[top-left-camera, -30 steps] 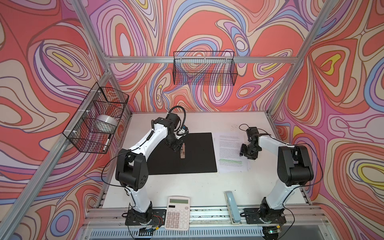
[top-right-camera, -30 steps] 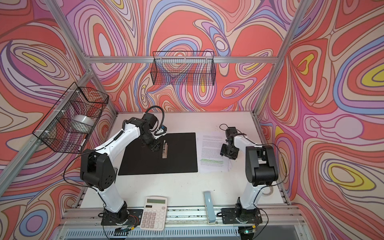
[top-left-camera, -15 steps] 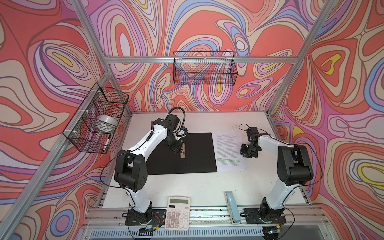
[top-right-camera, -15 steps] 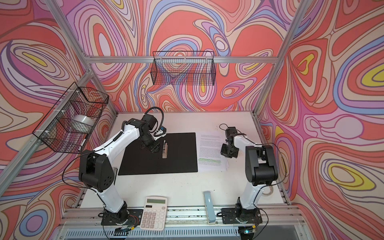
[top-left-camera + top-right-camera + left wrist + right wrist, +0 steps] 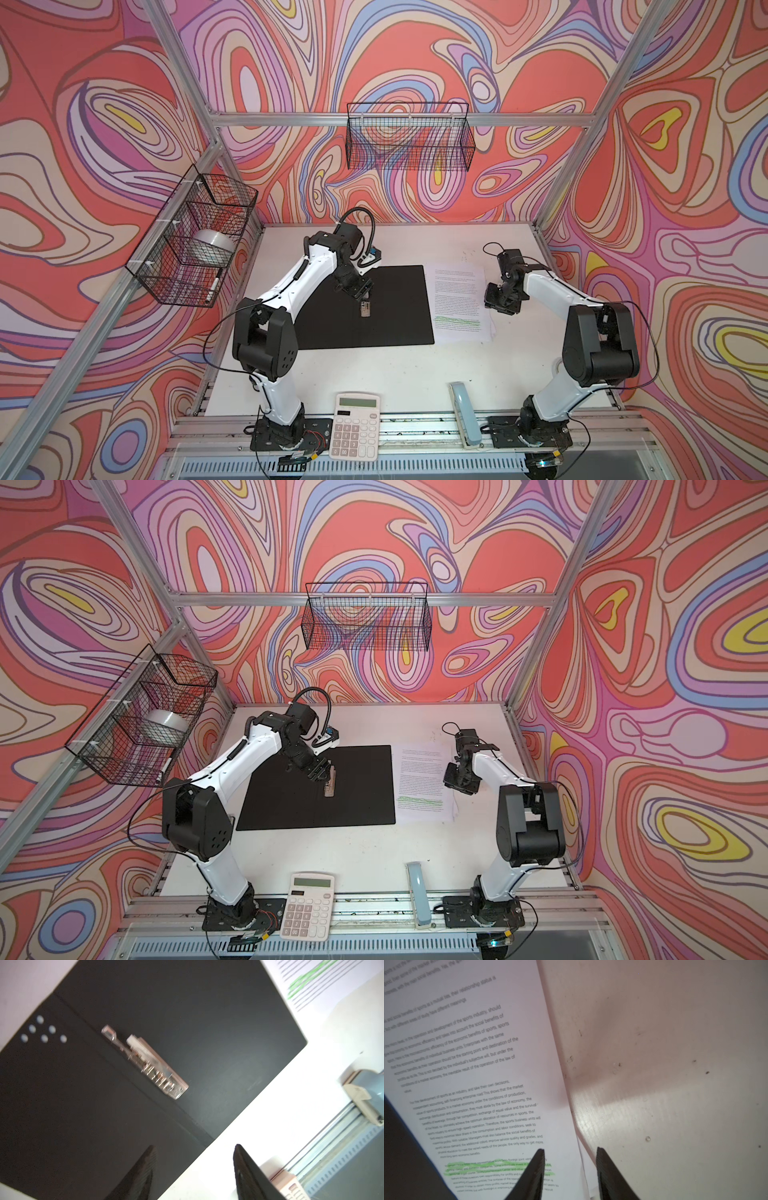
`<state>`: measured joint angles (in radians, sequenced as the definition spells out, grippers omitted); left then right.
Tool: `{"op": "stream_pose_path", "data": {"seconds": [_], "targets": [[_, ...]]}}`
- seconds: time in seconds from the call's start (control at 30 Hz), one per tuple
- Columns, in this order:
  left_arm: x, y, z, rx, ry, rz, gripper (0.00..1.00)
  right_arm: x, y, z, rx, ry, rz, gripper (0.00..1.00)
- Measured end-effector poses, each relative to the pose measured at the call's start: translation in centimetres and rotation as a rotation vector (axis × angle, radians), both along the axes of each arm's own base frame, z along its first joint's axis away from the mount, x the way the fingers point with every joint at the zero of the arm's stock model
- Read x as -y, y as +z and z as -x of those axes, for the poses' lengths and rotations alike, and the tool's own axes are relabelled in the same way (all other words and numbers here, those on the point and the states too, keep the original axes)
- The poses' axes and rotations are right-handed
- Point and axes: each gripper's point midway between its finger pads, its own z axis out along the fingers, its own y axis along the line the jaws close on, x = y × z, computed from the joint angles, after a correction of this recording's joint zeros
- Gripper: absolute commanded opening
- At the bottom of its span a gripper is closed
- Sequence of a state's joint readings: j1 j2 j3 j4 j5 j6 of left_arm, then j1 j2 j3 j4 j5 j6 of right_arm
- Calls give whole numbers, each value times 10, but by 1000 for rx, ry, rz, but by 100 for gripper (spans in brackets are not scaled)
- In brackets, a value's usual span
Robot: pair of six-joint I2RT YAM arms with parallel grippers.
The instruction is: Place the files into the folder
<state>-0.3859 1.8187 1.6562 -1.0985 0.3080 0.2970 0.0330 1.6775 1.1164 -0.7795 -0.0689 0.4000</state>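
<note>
While both hands are hovering open and empty, the files [image 5: 459,303] are lying on the counter [image 5: 374,370] just beside the folder [image 5: 395,307].
Nearest me, a white calculator [image 5: 356,424] and a grey-blue stapler [image 5: 465,411] are sitting at the front edge. Further in, the folder is lying open, black inside up, its metal clip [image 5: 365,309] showing. The left hand [image 5: 195,1145] is hovering above it, fingers apart around nothing. The right hand [image 5: 570,1148] is straddling the files' outer edge, fingers parted, gripping nothing. Beyond, two wire baskets [image 5: 409,137] are hanging on the walls.
</note>
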Motion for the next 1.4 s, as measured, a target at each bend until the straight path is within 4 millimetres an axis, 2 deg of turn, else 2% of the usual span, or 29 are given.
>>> {"op": "stream_pose_path", "data": {"seconds": [0.1, 0.2, 0.33, 0.47, 0.57, 0.67, 0.93, 1.1, 1.4], "targets": [[48, 9, -8, 17, -56, 44, 61, -6, 1, 2, -4, -15, -46, 47], [104, 5, -11, 7, -105, 83, 61, -9, -1, 11, -20, -38, -88, 49], [165, -21, -8, -61, -120, 122, 65, -3, -2, 25, -34, -87, -123, 50], [198, -51, -16, -125, -94, 140, 67, 2, 2, 33, -28, -118, -161, 50], [208, -71, -19, -155, -76, 131, 68, 4, 2, 37, -32, -133, -183, 50], [208, -85, -17, -182, -62, 114, 68, 6, -2, 41, -40, -148, -206, 50], [217, -96, -13, -192, -68, 110, 68, 8, -11, 46, -43, -158, -237, 51], [219, -117, -8, -226, -72, 89, 68, 7, -15, 46, -39, -149, -239, 51], [224, -117, -5, -240, -82, 113, 69, 10, -25, 46, -48, -135, -230, 51]]}}
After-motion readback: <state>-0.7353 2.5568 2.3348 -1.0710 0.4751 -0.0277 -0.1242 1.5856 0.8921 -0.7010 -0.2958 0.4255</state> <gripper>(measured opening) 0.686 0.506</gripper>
